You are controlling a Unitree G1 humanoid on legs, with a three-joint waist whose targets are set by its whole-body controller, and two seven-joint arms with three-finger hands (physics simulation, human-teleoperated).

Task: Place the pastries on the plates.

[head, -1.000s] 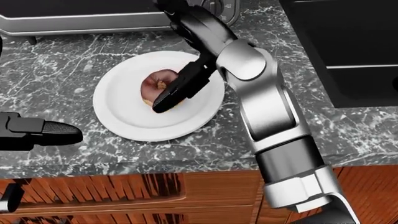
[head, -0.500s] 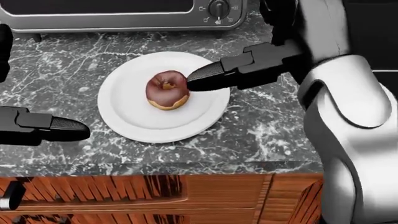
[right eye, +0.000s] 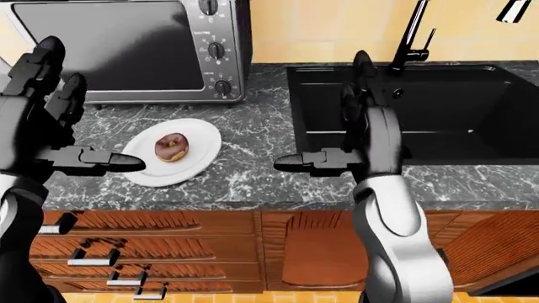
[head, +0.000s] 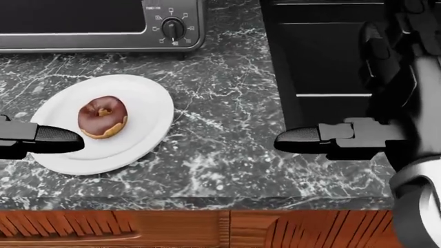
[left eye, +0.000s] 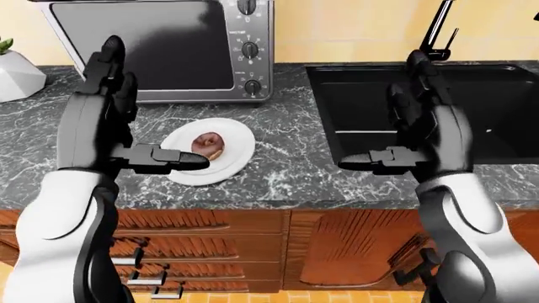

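Since 0.5 s ago the right hand point(head: 324, 138) has drawn away from the donut point(head: 102, 117) toward the head view's right, and the whole picture has shifted, so the camera has moved too: the plate point(head: 148, 103) now sits at the left of that view and the black sink point(head: 324, 57) fills its upper right. That donut, chocolate-glazed, lies alone on the white plate's middle, on the marble counter point(head: 221, 144) just below the toaster oven point(left eye: 160, 47). By my judgement this 1 pastry is placed; no other pastry or plate shows, so whether more remains cannot be told. The right hand hangs empty, well apart from the plate, fingers spread and upright over the sink's near rim with 1 digit pointing left. Equally empty, the left hand point(left eye: 114, 136) stands raised with its fingers released and upright, 1 digit reaching over the plate's left edge just beside the donut, not gripping it.
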